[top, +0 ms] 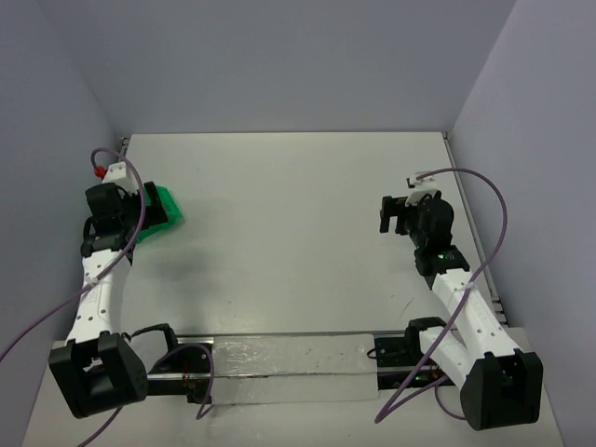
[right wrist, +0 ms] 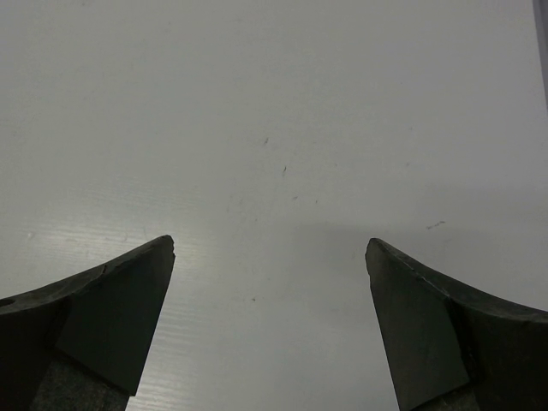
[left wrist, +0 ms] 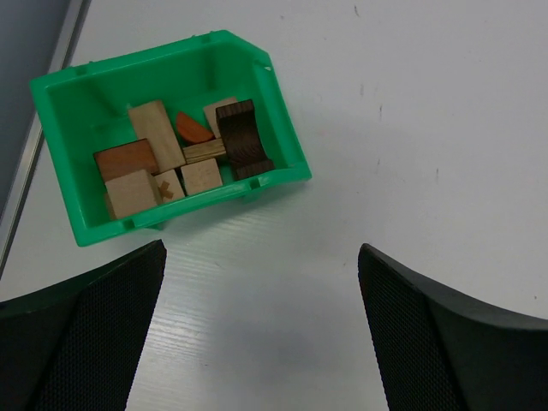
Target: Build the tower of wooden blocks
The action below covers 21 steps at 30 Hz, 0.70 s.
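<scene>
- Wood blocks (left wrist: 175, 154): all lie loose in the green plastic bin (left wrist: 64, 120), touching one another in a single jumbled layer.
- Bin location, top view: at 9 o'clock on the white worktop (top: 298, 242), close to its left edge and partly hidden under the left wrist.
- Cluster layout, left wrist view:
- dark brown arched block (left wrist: 242, 137) at 3 o'clock, against the bin's wall;
- reddish-brown cuboid (left wrist: 126, 160) at 9 o'clock;
- long light tan cuboid (left wrist: 157, 133) at 12 o'clock, lying tilted;
- orange-red rounded piece (left wrist: 193, 130) between the tan cuboid and the arched block;
- two tan cubes (left wrist: 130, 193) (left wrist: 202, 175) along the 6 o'clock wall, with a smaller tan piece between them.
- Left fingers (left wrist: 94, 325): spread wide, holding nothing, above bare worktop. The bin sits at 11 o'clock from them, apart from both tips.
- Right fingers (right wrist: 103, 325): spread wide, holding nothing, over bare worktop at 3 o'clock in the top view, well apart from the bin.
</scene>
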Available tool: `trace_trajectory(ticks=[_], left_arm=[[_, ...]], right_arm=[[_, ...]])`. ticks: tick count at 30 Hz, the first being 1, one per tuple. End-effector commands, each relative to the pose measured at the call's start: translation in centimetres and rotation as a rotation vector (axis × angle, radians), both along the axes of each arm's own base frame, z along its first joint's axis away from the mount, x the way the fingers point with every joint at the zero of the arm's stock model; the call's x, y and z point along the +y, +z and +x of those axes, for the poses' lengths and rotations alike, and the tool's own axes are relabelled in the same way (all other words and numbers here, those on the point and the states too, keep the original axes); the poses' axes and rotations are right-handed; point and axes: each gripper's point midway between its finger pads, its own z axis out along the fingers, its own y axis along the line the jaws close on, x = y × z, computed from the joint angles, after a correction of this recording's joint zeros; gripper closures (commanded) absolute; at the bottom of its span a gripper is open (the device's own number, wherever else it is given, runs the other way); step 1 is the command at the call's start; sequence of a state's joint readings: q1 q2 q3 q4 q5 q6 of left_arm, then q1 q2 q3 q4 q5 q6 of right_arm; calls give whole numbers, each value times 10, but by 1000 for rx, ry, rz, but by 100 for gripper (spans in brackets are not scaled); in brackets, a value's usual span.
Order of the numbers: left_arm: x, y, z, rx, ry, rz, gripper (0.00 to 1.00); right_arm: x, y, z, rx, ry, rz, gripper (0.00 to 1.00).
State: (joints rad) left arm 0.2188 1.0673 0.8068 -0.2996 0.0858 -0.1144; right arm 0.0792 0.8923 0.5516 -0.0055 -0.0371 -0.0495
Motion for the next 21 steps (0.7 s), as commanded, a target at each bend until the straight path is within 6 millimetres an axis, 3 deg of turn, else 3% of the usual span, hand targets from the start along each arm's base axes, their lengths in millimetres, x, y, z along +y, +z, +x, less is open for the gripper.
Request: trace_trajectory(ticks=[1,9,14,21], left_arm=[[20,10,3,40,51,3,1],[75,-10,2,168,179,-79,13],[93,-9,12,208,201,-41,13],[117,-40,21,299,247,-18,15]], right_arm=[[-4,22,12,-47,-25,-16,0],[-9,12,15,7,-56,-29,0],[-10,11,16,22,-64,-33,0],[-11,12,16,39,-75,-26,0]])
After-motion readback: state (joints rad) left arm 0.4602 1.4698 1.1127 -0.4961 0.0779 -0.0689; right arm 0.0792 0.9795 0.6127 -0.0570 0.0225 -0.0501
